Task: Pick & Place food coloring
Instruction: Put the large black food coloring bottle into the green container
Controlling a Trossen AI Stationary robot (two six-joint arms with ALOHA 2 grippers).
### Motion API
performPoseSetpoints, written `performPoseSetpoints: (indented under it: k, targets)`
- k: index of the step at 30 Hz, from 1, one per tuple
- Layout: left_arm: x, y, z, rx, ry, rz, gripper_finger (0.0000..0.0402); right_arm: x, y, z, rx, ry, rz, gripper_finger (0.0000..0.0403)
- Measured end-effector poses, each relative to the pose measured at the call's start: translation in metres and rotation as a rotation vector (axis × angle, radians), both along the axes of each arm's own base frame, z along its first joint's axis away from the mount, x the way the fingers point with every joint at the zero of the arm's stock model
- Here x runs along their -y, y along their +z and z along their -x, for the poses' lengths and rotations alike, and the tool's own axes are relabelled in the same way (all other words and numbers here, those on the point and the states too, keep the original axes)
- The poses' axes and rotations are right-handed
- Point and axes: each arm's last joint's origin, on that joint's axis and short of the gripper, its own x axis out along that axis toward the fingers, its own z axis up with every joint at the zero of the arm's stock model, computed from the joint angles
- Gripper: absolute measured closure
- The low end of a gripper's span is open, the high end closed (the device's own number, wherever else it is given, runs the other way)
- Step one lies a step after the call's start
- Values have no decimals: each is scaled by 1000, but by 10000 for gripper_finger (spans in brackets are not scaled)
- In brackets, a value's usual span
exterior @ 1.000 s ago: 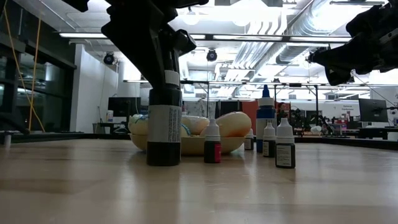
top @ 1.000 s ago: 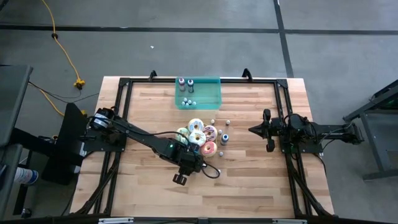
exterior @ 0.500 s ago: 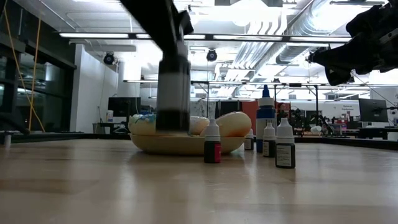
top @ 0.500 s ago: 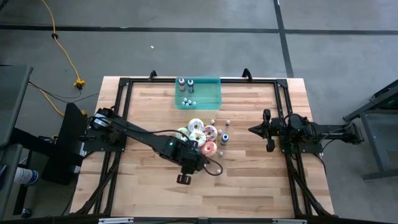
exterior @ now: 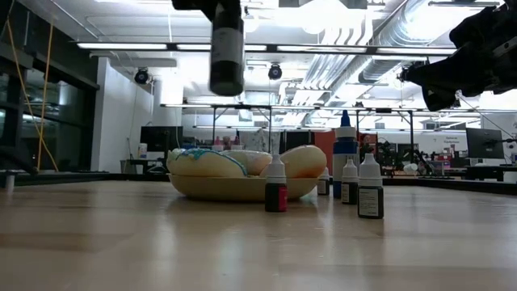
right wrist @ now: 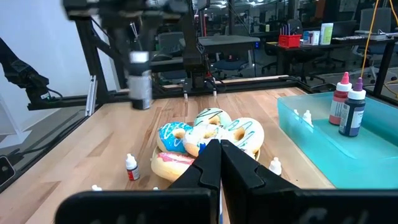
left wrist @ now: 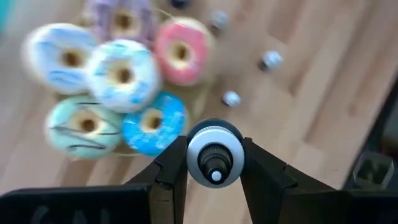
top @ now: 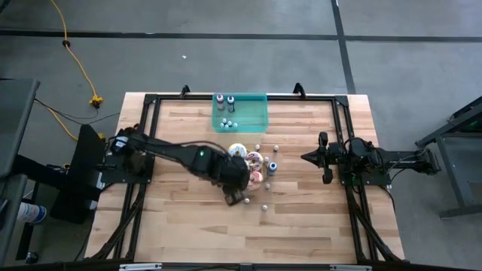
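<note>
Left claw (left wrist: 212,167) is clamped on a black food coloring bottle with a grey-white label, gripping it by the body just under the cap; the bottle hangs upright, well clear of the counter (top: 301,226), near the pile of frosted donuts (top: 242,160). Right claw (right wrist: 217,163) waits above the counter's right side, its fingers pressed together on nothing.

Several more small bottles (exterior: 356,187) stand loose on the wood beside the donuts, and the teal tray (top: 252,114) at the far edge already holds a few, two of them taller.

Risks, as I judge them: the grip sits on a smooth round body, so a quick swing toward the tray could let the bottle twist or slip out. A low path would drag it across the donuts or knock the standing bottles over. A release from too high above the tray could tip it, or topple the bottles already inside.
</note>
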Motion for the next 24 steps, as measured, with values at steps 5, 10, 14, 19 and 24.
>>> performPoseSetpoints:
  k: [5, 10, 14, 19, 24]
  targets:
    - [-33, 18, -5, 45, 173, 7, 295, 0, 0, 0, 0, 0, 0, 402]
    - [-65, 25, -9, 75, 282, -23, 295, 0, 0, 0, 0, 0, 0, 402]
    - [-91, 25, -10, 77, 353, -28, 295, 0, 0, 0, 0, 0, 0, 402]
    - [-123, 26, -10, 89, 439, -33, 295, 0, 0, 0, 0, 0, 0, 402]
    - [-158, 28, -10, 132, 530, -49, 295, 0, 0, 0, 0, 0, 0, 402]
